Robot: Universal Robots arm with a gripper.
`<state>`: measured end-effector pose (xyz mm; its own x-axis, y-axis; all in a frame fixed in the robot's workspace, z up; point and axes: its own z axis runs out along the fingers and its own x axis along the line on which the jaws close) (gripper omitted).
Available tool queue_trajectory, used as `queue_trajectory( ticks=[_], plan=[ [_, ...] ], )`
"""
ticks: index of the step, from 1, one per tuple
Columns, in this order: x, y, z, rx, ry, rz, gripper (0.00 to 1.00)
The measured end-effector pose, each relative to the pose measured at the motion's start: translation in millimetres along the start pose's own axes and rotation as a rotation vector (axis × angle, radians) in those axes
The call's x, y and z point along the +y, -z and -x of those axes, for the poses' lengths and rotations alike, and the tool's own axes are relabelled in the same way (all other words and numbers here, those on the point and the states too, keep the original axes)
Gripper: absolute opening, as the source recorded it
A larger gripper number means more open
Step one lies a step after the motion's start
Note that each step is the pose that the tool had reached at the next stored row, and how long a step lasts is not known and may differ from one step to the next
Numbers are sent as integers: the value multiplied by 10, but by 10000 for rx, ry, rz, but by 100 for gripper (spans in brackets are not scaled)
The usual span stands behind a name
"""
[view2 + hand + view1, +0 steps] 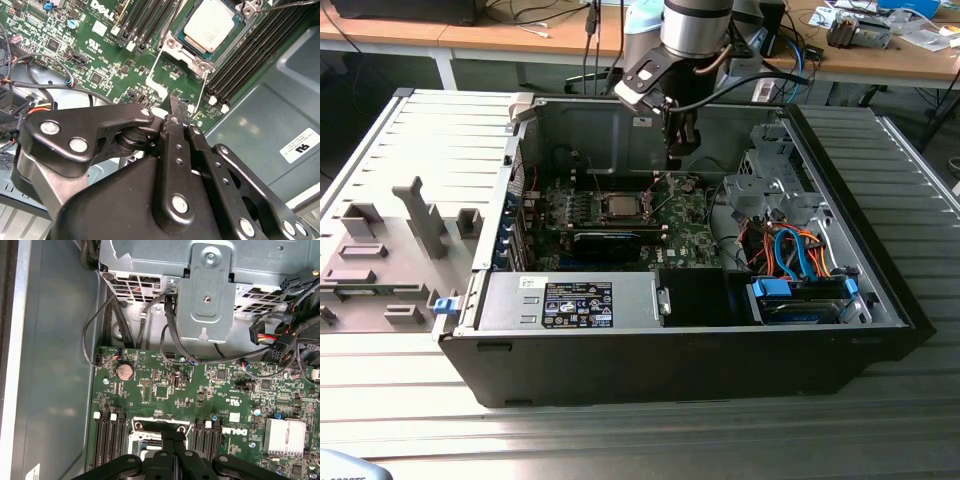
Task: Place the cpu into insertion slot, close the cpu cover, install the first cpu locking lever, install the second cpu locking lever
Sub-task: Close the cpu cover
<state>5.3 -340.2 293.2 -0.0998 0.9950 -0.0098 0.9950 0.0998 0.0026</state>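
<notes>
Inside the open case, the green board lies under the gripper, whose fingers are pressed together on nothing visible. The slot sits just beyond its tip, with a wire lever between them. The cpu, pale silver and square, rests in the slot, and the cover seems to be still open.

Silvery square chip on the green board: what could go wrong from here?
In the second wrist view the silvery square chip sits in its shiny-rimmed socket, but the two thin wire levers beside it look unlatched, so a knock might shift it. The black fingers, closed together, hover near one lever and could bend it. A slip might also scrape the long black memory slots.
</notes>
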Motion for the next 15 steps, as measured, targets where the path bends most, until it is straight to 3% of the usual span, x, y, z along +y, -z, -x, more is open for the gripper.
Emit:
queue_trajectory(
  ticks=[15],
  plan=[
    [111,-2,11,1,0,-1,11]
  ],
)
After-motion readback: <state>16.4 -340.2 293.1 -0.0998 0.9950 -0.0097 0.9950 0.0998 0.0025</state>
